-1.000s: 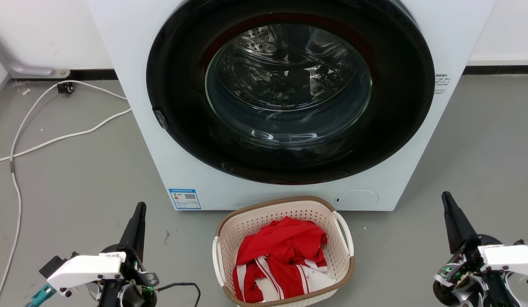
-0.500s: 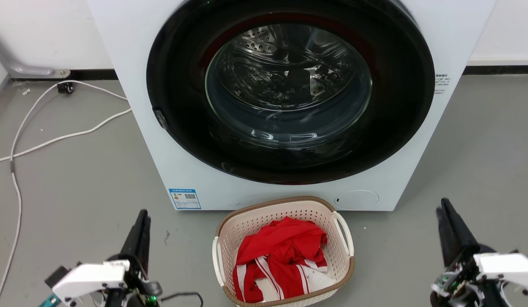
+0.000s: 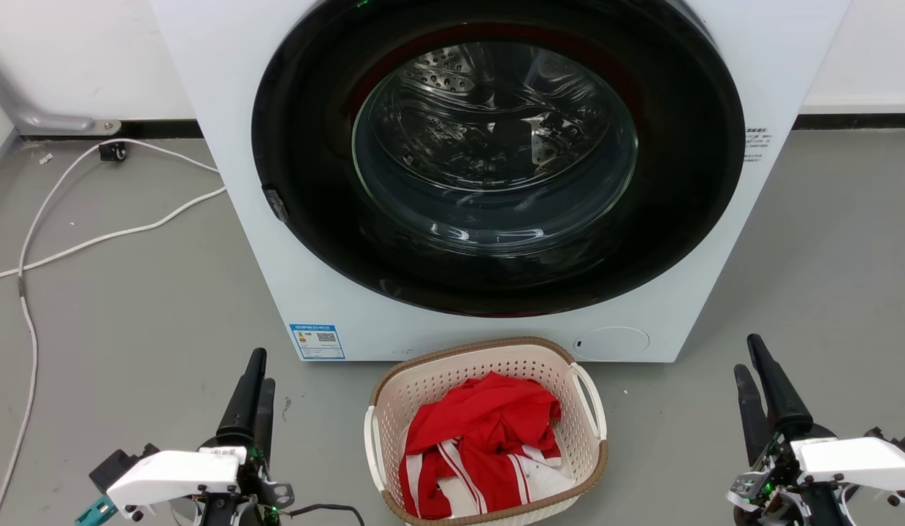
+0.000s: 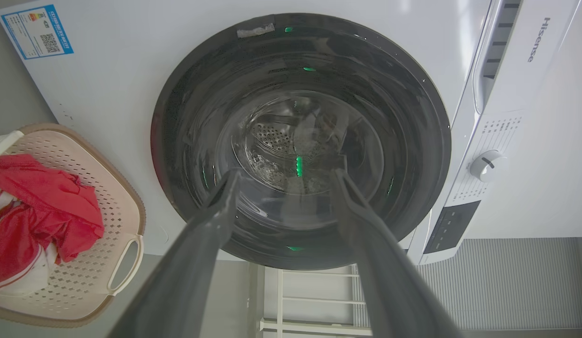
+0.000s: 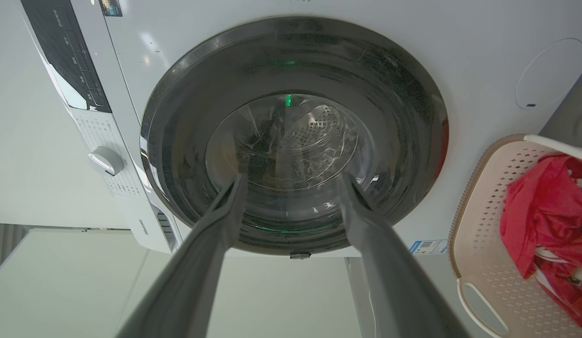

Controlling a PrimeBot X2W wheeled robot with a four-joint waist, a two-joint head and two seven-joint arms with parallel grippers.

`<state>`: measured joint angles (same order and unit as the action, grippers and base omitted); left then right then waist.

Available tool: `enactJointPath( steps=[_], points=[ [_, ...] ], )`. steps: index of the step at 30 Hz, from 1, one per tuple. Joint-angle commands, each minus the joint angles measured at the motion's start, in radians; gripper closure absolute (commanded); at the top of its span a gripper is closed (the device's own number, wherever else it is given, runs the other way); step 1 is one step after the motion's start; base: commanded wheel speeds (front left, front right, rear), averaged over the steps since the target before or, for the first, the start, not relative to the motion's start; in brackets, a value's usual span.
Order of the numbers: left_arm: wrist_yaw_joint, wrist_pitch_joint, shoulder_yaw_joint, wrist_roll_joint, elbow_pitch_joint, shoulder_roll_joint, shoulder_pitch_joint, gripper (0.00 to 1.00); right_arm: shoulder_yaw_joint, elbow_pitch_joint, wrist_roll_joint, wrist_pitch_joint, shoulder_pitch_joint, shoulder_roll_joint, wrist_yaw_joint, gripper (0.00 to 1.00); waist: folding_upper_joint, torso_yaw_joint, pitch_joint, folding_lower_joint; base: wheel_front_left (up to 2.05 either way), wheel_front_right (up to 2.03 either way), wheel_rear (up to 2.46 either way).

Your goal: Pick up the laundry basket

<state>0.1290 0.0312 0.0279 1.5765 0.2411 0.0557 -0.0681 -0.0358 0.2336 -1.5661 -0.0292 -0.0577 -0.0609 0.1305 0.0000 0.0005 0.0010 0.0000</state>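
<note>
At lower left of the head view, the left gripper (image 3: 261,369), fingers parted, clamped on nothing, aimed toward the washing machine (image 3: 496,168). Stands well apart from the laundry basket (image 3: 423,387) at bottom centre. Sits upright on the grey floor (image 3: 131,307) just before the machine's front, long axis running left to right, far long side toward the door, loop handles on the left and right sides. Holds red-and-white cloth (image 3: 481,431). At lower right, the right gripper (image 3: 746,356), fingers likewise apart, empty, clear of the basket.
</note>
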Motion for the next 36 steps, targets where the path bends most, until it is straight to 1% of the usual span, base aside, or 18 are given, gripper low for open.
enactJointPath(
  steps=[1, 7, 19, 26, 27, 36],
  points=[
    [0.001, -0.008, -0.005, -0.024, -0.026, 0.005, -0.016, 0.00, 0.006, -0.022, 0.022, 0.010, -0.006, -0.003, 0.000, 0.00, 0.0000, 0.000, 0.000, 0.0000, 0.00, 0.00, 0.00],
    [0.001, -0.033, -0.009, -0.164, -0.054, 0.004, -0.016, 0.00, 0.011, -0.042, 0.146, 0.034, -0.001, -0.002, 0.000, 0.00, 0.0000, 0.001, -0.001, 0.0000, 0.00, 0.00, 0.00],
    [-0.002, -0.079, -0.024, -0.489, -0.101, 0.002, -0.014, 0.00, 0.018, -0.095, 0.517, 0.079, 0.018, 0.000, 0.000, 0.00, 0.0000, 0.004, -0.001, 0.0000, 0.00, 0.00, 0.00],
    [-0.009, -0.102, -0.041, -0.651, -0.113, 0.005, -0.010, 0.00, 0.024, -0.124, 0.680, 0.088, 0.030, 0.002, 0.000, 0.00, 0.0000, 0.005, -0.003, 0.0000, 0.00, 0.00, 0.00],
    [-0.014, -0.112, -0.047, -0.711, -0.112, 0.010, -0.008, 0.00, 0.029, -0.138, 0.738, 0.086, 0.035, 0.002, 0.000, 0.00, 0.0000, 0.005, -0.003, 0.0000, 0.00, 0.00, 0.00],
    [-0.027, -0.140, -0.068, -0.860, -0.107, 0.022, -0.008, 0.00, 0.031, -0.167, 0.882, 0.077, 0.055, 0.004, 0.000, 0.00, 0.0000, 0.007, -0.005, 0.0000, 0.00, 0.00, 0.00]
  ],
)
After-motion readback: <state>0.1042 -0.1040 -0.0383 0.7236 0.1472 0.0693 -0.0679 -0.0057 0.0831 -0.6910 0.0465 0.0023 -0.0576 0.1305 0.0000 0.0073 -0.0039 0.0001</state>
